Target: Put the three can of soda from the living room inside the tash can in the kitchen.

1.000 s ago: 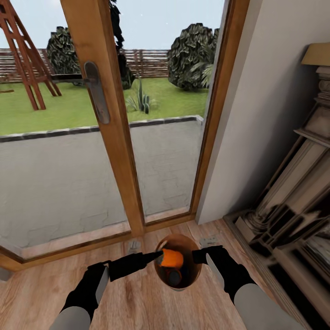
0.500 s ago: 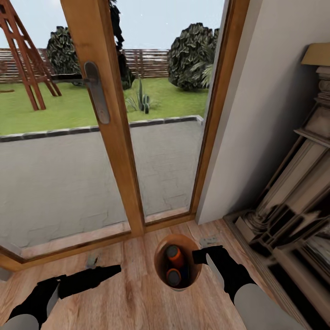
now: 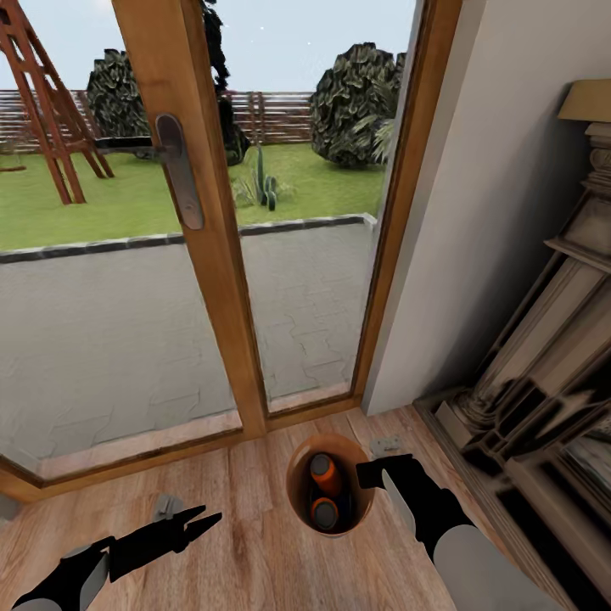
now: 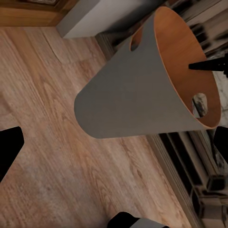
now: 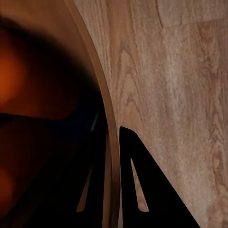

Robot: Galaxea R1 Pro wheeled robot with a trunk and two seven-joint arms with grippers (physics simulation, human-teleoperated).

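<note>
The tash can (image 3: 299, 501) is held above the wood floor just inside a glazed door, its copper rim facing up. Two orange cans of soda (image 3: 322, 473) lie inside it, one behind the other. My right gripper (image 3: 371, 473) is shut on the can's right rim; in the right wrist view the rim (image 5: 108, 142) runs between its two fingers (image 5: 142, 190), with an orange blur inside. My left gripper (image 3: 209, 517) hovers low over the floor left of the tash can, open and empty. The left wrist view shows the tash can's grey wall (image 4: 137, 90).
A wood-framed glass door (image 3: 191, 280) with a metal handle (image 3: 176, 170) closes off the front, patio and garden beyond it. A white wall (image 3: 492, 195) and an ornate carved fireplace surround (image 3: 543, 373) stand at the right. Small metal plates (image 3: 386, 444) are part of my grippers.
The orange can that my left gripper held over the tash can now lies inside it. The left arm has drawn back to the left and its fingers have spread. The right gripper has not moved.
</note>
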